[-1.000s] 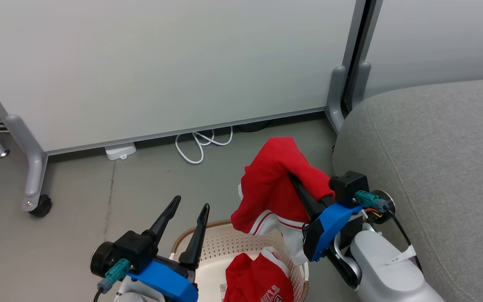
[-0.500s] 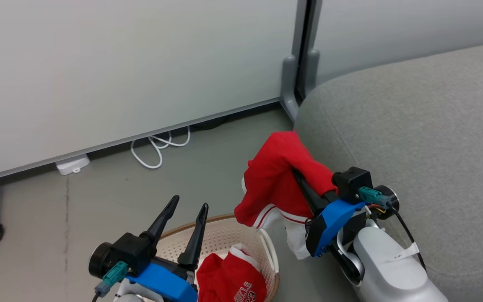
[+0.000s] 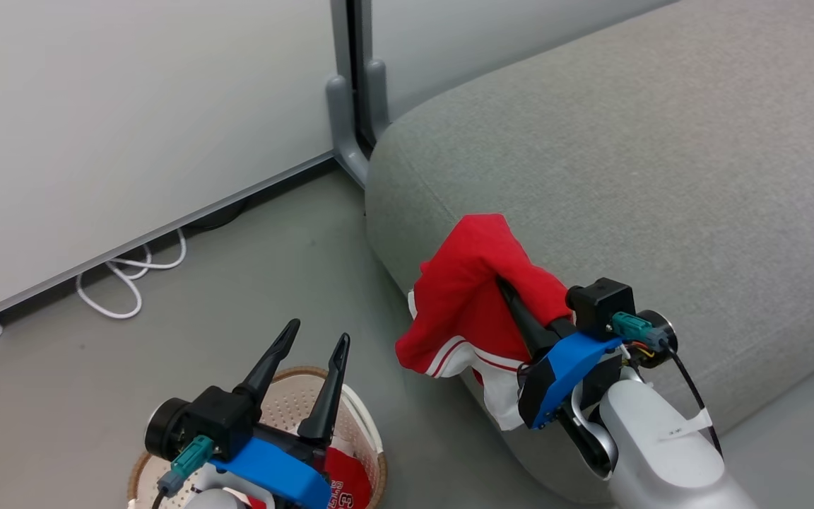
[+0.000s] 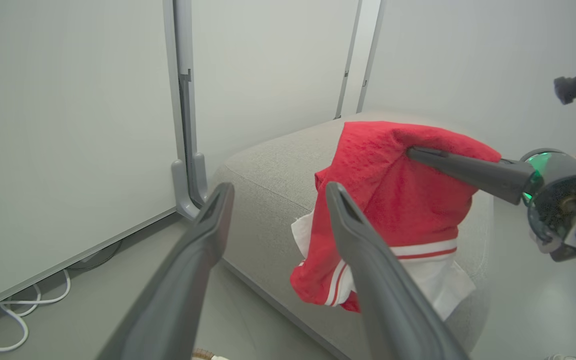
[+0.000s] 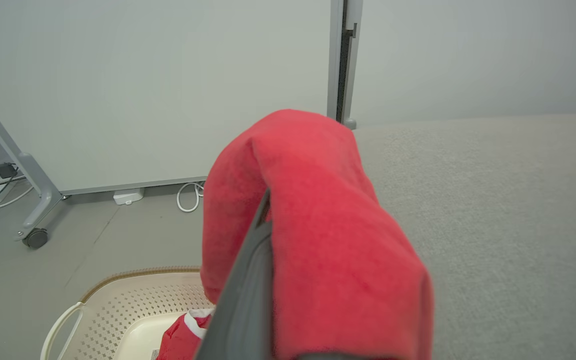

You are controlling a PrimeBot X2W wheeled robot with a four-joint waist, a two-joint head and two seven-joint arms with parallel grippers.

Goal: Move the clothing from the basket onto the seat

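The right gripper [image 3: 516, 311] is clenched on one red garment [image 3: 470, 283]. Its fingertips are buried under the cloth, so the exact pinch spot cannot be made out. The garment drapes over the fingers like a hood and hangs off the floor, its white-striped hem lowest. It hangs at the rounded front corner of the seat [image 3: 626, 177], over the edge where top rolls into side; whether cloth touches upholstery I cannot tell. Beyond it the seat's broad grey top runs up and to the right. The left gripper [image 3: 318, 332] hovers over the basket [image 3: 283, 399], fingers spread and holding nothing. The other red garment [image 3: 347, 481] lies inside the basket. A strip of grey floor [image 3: 237, 283] separates the basket's rim from the seat's side. A white cable [image 3: 124, 283] loops at the foot of the partition panel [image 3: 131, 106].
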